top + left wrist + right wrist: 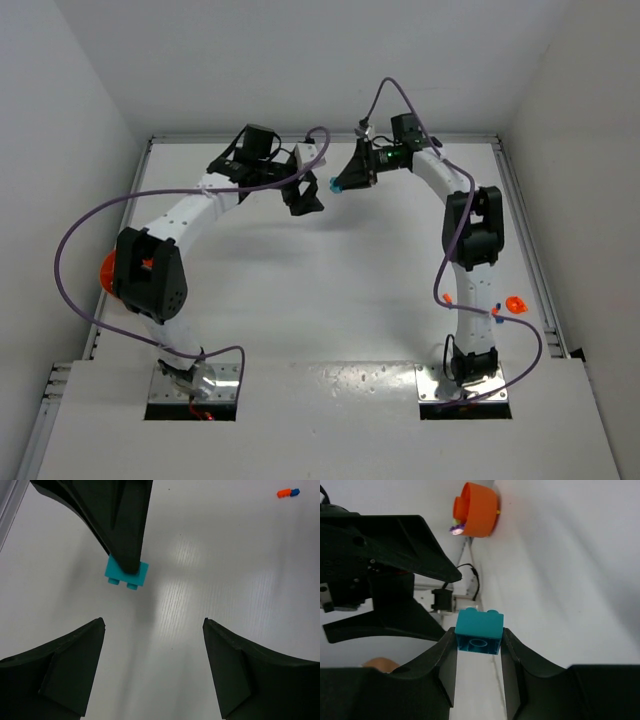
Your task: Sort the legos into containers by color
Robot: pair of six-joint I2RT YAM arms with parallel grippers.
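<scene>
legos under inspection: one teal-blue lego [336, 185] is being carried off the table [330, 300].

top external view: both arms are reaching toward 12 o'clock of the table and are meeting nose to nose there. the right gripper [345, 180] is pointing toward 9 o'clock, with the teal-blue lego showing at its tip. the left gripper [303, 198] is hanging just beside it, at the 9 o'clock side; jaw spacing cannot be read from here. the orange bowl [106, 272] is sitting at 9 o'clock of the table, mostly hidden behind the left arm. an orange lego [515, 302] is lying at 4 o'clock, just beside the right arm.

left wrist view: the left gripper [154, 624] is showing its two fingers at 7 and 5 o'clock, standing well apart with only bare table between them. a dark finger of the right gripper is coming in from 11 o'clock, its tip covering the top edge of the teal-blue lego [120, 575], whose studs are pointing toward 6 o'clock. an orange brick [283, 494] and a blue brick [295, 491] are lying touching each other at 1 o'clock.

right wrist view: the right gripper [479, 640] is clamping the teal-blue lego [479, 627] between both fingers, studs pointing toward 12 o'clock, hollow underside facing the camera. the left gripper is filling the 9 o'clock side, its fingers spread. the orange bowl [479, 507] is showing at 12 o'clock, with a purple piece [456, 529] at its rim.
</scene>
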